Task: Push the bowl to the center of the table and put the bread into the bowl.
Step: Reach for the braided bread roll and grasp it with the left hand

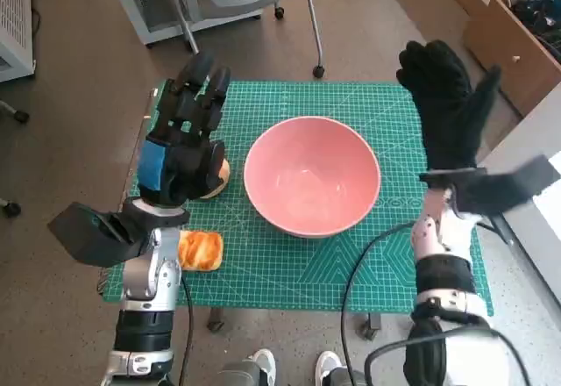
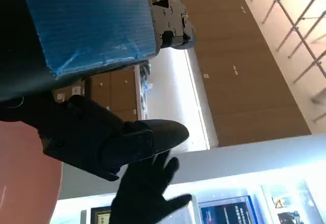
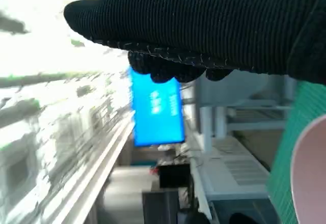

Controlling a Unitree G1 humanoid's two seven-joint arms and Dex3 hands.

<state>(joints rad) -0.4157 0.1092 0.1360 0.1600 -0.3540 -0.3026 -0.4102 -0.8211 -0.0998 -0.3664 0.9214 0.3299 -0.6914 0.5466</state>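
Hovering over the counter's (image 1: pixel 289 272) left side, the left hand (image 1: pixel 182 153) spreads its fingers (image 1: pixel 203 83) and holds nothing; a bread roll (image 1: pixel 200 251) lies near the front-left edge, another piece peeking from under the palm. The pink bowl (image 1: pixel 312 175) already sits about mid-counter. The right hand (image 1: pixel 449 101) is raised off the counter's right, fingers apart, empty. Pushing looks done; next, the left hand should descend and grasp the bread.

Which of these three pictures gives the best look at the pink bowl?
The head view: it looks straight down on the whole bowl, empty, sitting on the green mat between the two raised hands. The left wrist view catches only a pink curve of its side, and the right wrist view only a sliver of its rim.
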